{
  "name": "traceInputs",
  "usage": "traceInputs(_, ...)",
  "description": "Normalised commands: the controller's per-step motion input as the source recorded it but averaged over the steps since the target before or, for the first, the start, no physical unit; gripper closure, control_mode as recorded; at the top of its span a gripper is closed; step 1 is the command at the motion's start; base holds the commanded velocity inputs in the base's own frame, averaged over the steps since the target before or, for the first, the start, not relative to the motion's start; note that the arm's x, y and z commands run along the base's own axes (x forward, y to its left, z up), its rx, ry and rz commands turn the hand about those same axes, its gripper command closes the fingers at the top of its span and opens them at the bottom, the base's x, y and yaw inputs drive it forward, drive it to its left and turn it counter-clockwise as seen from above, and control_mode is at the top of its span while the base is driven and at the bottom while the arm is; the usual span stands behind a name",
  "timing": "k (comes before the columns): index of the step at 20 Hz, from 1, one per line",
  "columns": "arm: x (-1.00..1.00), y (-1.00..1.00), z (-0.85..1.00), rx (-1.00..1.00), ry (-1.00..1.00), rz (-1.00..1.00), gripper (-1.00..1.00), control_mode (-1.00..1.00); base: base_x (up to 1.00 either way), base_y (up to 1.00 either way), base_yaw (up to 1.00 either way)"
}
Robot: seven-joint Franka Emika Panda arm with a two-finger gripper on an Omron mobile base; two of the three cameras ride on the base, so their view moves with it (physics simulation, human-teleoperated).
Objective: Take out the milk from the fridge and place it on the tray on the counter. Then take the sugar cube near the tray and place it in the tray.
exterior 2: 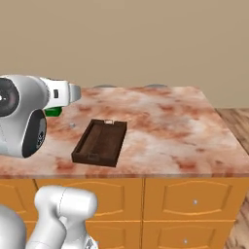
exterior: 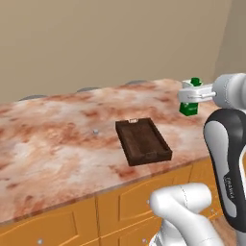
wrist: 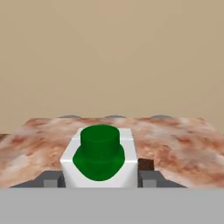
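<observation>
The milk (exterior: 190,102) is held tight between the fingers of the gripper (wrist: 99,180), up over the counter (exterior: 57,129) just right of the tray (exterior: 142,141), so it can be set inside.

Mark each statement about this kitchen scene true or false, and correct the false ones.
1. The milk sits between the gripper's fingers. True.
2. The milk already stands inside the tray. False: it is held above the counter, off to one side of the tray.
3. The milk's cap is green. True.
4. The tray is full of cartons. False: no carton lies in it.
5. The tray rests on the marbled counter. True.
</observation>
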Motion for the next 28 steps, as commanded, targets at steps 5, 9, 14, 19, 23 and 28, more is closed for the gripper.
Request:
traceInputs(5,0.00,0.00,0.00,0.00,0.00,0.00,1.00,1.00,0.29,-0.24,0.38)
traceInputs(9,0.00,0.00,0.00,0.00,0.00,0.00,1.00,1.00,0.04,-0.58,0.09)
traceInputs(14,0.00,0.00,0.00,0.00,0.00,0.00,1.00,1.00,0.72,-0.10,-0.04)
traceInputs(19,0.00,0.00,0.00,0.00,0.00,0.00,1.00,1.00,0.94,0.27,-0.08)
traceInputs(23,0.00,0.00,0.00,0.00,0.00,0.00,1.00,1.00,0.85,0.50,-0.20)
traceInputs(28,0.00,0.00,0.00,0.00,0.00,0.00,1.00,1.00,0.68,0.15,-0.20)
